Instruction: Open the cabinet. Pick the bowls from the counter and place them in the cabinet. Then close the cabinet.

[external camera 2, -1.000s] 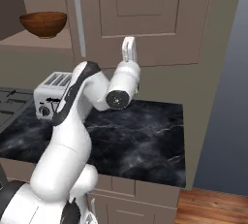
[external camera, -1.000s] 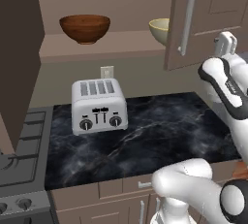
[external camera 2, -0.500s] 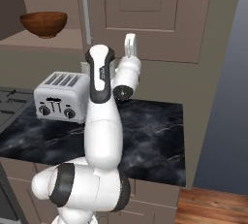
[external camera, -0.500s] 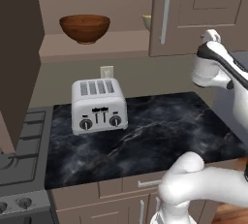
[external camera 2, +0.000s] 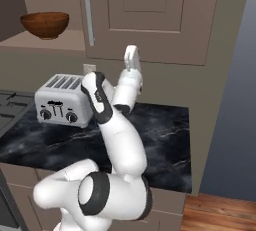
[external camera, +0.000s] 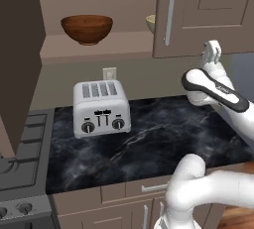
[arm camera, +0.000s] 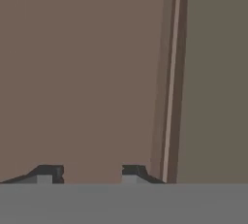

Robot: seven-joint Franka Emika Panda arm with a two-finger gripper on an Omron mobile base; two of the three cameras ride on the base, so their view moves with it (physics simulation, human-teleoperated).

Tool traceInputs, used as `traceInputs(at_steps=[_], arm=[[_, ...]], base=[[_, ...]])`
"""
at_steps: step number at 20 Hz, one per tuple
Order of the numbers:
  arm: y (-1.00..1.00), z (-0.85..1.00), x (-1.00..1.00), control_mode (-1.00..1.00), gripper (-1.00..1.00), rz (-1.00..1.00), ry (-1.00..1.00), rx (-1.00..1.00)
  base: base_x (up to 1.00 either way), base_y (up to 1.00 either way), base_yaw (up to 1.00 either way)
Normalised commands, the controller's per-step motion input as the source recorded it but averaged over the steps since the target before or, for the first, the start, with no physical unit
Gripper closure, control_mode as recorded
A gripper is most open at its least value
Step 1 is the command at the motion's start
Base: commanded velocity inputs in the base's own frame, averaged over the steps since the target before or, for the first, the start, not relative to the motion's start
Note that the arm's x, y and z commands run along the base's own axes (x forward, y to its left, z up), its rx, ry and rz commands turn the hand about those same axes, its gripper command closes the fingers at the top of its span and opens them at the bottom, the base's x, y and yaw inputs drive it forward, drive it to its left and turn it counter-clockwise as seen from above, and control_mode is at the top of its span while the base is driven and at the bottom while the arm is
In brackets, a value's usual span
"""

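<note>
The cabinet's right door [external camera: 208, 15] stands almost flush with its frame, its silver bar handle [external camera: 170, 12] at the left edge; the left door [external camera: 17, 49] hangs wide open. On the inner shelf [external camera: 99, 48] sits the reddish-brown wooden bowl [external camera: 87, 28]. A sliver of the cream bowl [external camera: 150, 23] peeks out from behind the right door. My gripper [external camera: 213, 54] points upward just under that door's bottom edge, near its right side. From the hand, the brown door panel [arm camera: 82, 72] is close ahead, and the gripper [arm camera: 90, 172] has its fingertips apart with nothing between them.
A silver four-slot toaster [external camera: 100, 106] stands at the back left of the black marble counter [external camera: 158, 143]. The grey stove top [external camera: 20, 158] adjoins the counter on the left. A tall grey wall [external camera 2: 235, 100] bounds the right side.
The right door has swung further toward shut, now hiding most of the cream bowl. My arm has folded into a new pose and the fingers have drawn closer together.
</note>
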Motion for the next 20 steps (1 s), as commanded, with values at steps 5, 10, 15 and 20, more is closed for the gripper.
traceInputs(at_steps=[5,10,15,20], arm=[[-0.16,0.58,0.0,-1.0,-1.0,0.0,0.38,0.0],[-0.06,0.58,-0.06,-1.0,-1.0,0.0,0.41,0.0],[-0.15,0.38,-0.24,-1.0,-1.0,0.0,0.46,0.0],[-0.26,0.18,-0.31,-1.0,-1.0,-0.01,0.47,0.01]], base=[[0.0,0.0,0.0],[0.0,0.0,0.0],[0.0,0.0,0.0],[0.0,0.0,0.0]])
